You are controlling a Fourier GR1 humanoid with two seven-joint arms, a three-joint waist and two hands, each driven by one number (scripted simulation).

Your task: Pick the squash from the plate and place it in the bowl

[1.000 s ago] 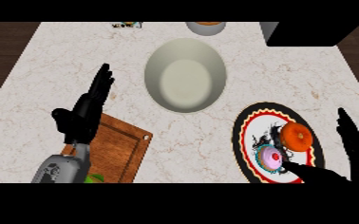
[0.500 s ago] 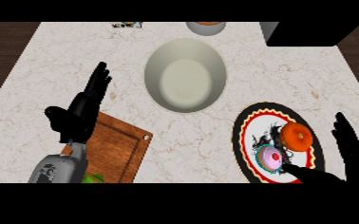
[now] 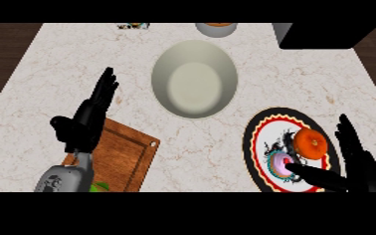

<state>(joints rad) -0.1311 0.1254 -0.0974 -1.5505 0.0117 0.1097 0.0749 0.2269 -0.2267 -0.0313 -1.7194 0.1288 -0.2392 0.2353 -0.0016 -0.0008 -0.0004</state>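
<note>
Orange squash (image 3: 311, 144) sits on the plate (image 3: 258, 129), bowl (image 3: 195, 78) holds nothing, right hand (image 3: 352, 172) open beside it

A: Non-task items on counter (image 3: 66, 69)?
B: Wooden cutting board (image 3: 123, 155), lower left, w/ green item (image 3: 100, 186) at bottom edge. Orange-filled container (image 3: 216, 28), top centre. Black box (image 3: 317, 35), top right.

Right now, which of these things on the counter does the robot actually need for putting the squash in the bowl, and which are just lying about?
Needed for the job:
- squash, orange, on the plate
- plate, at the right
- bowl, empty, in the middle
- right hand, open beside the squash

Just lying about:
- wooden cutting board, under the left hand, which is open
- small container at the far edge
- black box, far right corner
</note>
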